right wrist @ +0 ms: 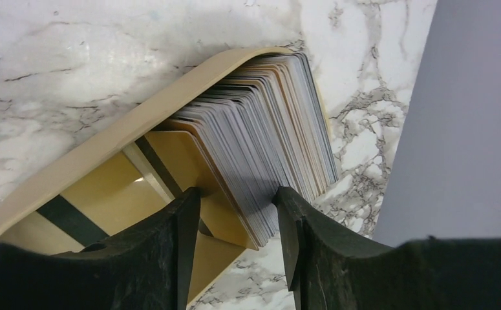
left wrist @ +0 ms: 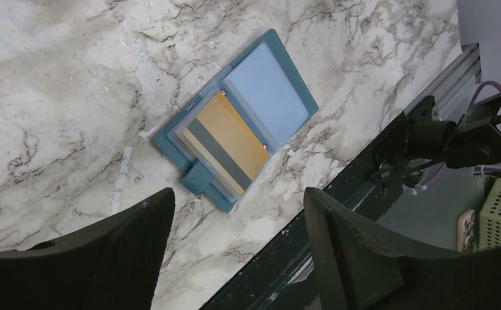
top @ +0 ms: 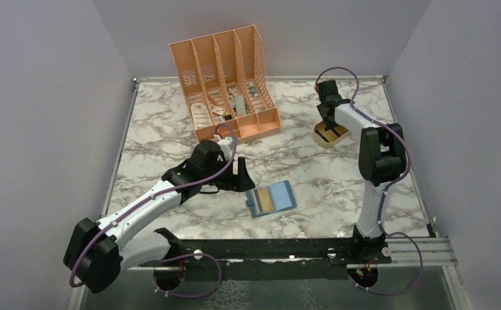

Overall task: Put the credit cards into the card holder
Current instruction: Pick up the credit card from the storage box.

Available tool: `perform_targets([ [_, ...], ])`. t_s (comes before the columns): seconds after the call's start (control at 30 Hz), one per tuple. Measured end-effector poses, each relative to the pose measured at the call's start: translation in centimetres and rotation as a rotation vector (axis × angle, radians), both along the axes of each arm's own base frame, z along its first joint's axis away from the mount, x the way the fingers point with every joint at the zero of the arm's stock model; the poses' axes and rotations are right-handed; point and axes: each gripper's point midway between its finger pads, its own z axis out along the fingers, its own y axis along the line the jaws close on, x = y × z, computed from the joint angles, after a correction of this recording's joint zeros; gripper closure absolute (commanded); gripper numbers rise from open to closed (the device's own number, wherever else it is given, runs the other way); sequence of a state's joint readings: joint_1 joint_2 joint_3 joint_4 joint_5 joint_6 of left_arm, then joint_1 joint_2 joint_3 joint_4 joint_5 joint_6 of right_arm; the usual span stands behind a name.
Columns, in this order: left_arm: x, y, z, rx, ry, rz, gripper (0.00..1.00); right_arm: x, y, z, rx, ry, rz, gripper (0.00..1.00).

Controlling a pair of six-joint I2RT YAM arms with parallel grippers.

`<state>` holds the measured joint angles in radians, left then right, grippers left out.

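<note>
Top view: the small teal folding card holder (top: 271,199) lies opened flat on the marble counter (top: 312,174), ready for loading.

Left wrist: the left hand (left wrist: 238,197) hovers over it, spread and empty, and one gold dark-striped plastic card (left wrist: 228,143) already sits inside.

Right wrist: the right hand (right wrist: 238,194), fingers parted, straddles the upright stacked cards (right wrist: 267,129) in the tan oval tray (right wrist: 105,145).

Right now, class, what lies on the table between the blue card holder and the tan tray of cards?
Nothing: in the top view, only bare marble table separates the card holder from the tray.
</note>
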<state>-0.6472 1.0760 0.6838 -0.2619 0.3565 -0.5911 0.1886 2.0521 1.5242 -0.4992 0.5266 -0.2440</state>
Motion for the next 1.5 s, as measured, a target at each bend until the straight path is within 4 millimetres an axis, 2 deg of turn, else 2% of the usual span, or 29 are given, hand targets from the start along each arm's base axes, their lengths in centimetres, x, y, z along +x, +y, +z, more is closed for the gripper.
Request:
perform_targets([
  [0.63, 0.1, 0.0, -1.1, 0.029, 0.015, -0.012, 0.25, 0.8, -0.6, 0.9, -0.048, -0.042, -0.014, 0.79],
  [1.0, 0.1, 0.0, -1.1, 0.029, 0.016, -0.012, 0.25, 0.9, -0.6, 1.2, -0.044, -0.050, -0.016, 0.87],
  [1.2, 0.0, 0.1, -1.3, 0.032, 0.020, -0.012, 0.25, 0.9, -0.6, 2.2, -0.038, -0.067, -0.016, 0.82],
  [1.33, 0.0, 0.1, -1.1, 0.027, 0.014, -0.012, 0.25, 1.0, -0.6, 2.6, -0.039, -0.074, -0.013, 0.89],
  [1.5, -0.2, 0.2, -0.8, 0.019, 0.003, -0.011, 0.25, 0.8, -0.5, 2.5, -0.034, -0.065, -0.008, 0.89],
])
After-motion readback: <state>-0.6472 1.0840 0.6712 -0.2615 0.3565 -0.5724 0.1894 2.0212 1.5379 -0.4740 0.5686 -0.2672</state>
